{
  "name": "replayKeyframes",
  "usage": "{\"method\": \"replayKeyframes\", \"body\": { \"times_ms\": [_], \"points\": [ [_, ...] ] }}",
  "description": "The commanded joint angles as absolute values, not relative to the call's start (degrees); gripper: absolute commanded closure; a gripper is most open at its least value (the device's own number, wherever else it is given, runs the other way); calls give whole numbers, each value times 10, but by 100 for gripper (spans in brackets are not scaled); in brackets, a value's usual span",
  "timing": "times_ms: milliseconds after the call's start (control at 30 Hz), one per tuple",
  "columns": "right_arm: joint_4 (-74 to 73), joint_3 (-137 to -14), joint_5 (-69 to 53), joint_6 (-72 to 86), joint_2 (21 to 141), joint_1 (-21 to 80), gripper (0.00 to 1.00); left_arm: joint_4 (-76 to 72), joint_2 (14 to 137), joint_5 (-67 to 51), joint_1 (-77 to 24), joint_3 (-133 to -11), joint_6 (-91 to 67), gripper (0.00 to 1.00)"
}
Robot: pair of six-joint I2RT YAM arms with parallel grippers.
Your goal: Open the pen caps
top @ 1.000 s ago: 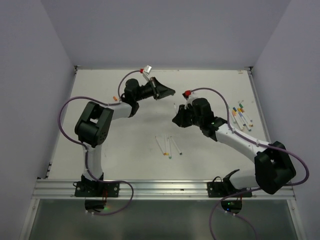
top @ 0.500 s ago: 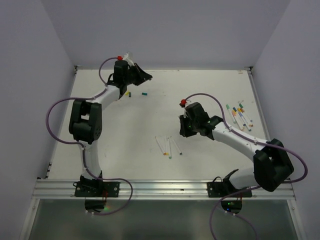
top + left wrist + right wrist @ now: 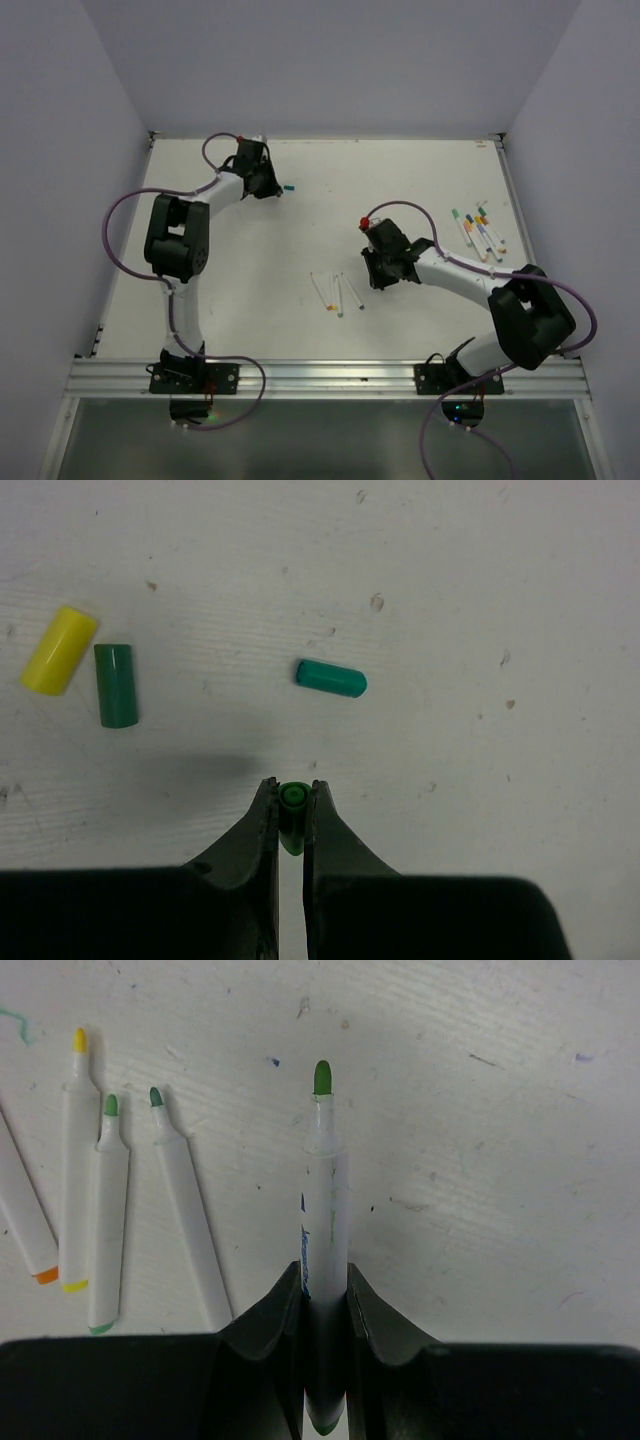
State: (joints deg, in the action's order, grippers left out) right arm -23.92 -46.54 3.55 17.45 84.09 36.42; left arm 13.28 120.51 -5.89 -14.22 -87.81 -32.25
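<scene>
White tabletop [image 3: 300, 240] is strewn with pens. Far beyond and left of the uncapped pens [image 3: 337, 293] lying mid-table, a green cap [image 3: 293, 796] is pinched in the closed left gripper [image 3: 291, 818]. Just right of them, a green-tipped pen [image 3: 325, 1180] is clamped by the right gripper [image 3: 325, 1285].

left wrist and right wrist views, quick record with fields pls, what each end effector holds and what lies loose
left end effector: shut on green cap
right end effector: shut on uncapped green-tipped pen
loose caps: yellow cap, dark green cap, teal cap, lying on the table
loose pens: yellow-tipped pen, light green-tipped pen, dark green-tipped pen, all uncapped, lying flat
</scene>
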Motion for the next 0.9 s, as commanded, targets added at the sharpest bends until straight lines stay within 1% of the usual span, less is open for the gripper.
{"method": "replayKeyframes", "body": {
  "times_ms": [0, 167, 200, 267, 300, 367, 400, 467, 500, 633, 667, 700, 733, 767, 833, 867],
  "points": [
    [-228, -458, 54, 175, 847, 381, 93, 168, 1221, -20, -140, -907, -294, 100],
    [-223, -448, 67, 194, 855, 416, 91, 197, 1252, -3, -138, -936, -281, 100],
    [-221, -448, 73, 199, 860, 420, 87, 196, 1254, 4, -137, -937, -280, 100],
    [-220, -451, 83, 201, 867, 428, 82, 203, 1260, 25, -136, -944, -276, 100],
    [-221, -453, 82, 200, 871, 427, 75, 206, 1263, 26, -136, -947, -274, 100],
    [-216, -458, 84, 201, 881, 429, 67, 211, 1269, 28, -134, -954, -272, 100],
    [-218, -460, 84, 206, 882, 429, 58, 211, 1270, 27, -134, -954, -271, 100],
    [-219, -467, 80, 207, 882, 432, 50, 216, 1273, 27, -134, -958, -268, 100],
    [-221, -468, 82, 207, 882, 433, 43, 216, 1272, 25, -133, -957, -267, 97],
    [-236, -482, 104, 210, 857, 441, 38, 189, 1241, 15, -132, -935, -268, 85],
    [-239, -484, 110, 209, 830, 441, 35, 180, 1231, 13, -133, -917, -269, 75],
    [-247, -489, 119, 208, 816, 441, 28, 172, 1223, 11, -133, -911, -269, 72],
    [-256, -499, 142, 208, 798, 441, 16, 167, 1210, 11, -133, -907, -269, 70],
    [-263, -506, 161, 209, 784, 440, 1, 167, 1204, 11, -133, -904, -269, 64],
    [-280, -529, 199, 201, 751, 426, 1, 165, 1188, 13, -133, -904, -269, 58],
    [-285, -536, 236, 194, 744, 419, 1, 165, 1183, 12, -132, -904, -268, 53]
  ]
}}
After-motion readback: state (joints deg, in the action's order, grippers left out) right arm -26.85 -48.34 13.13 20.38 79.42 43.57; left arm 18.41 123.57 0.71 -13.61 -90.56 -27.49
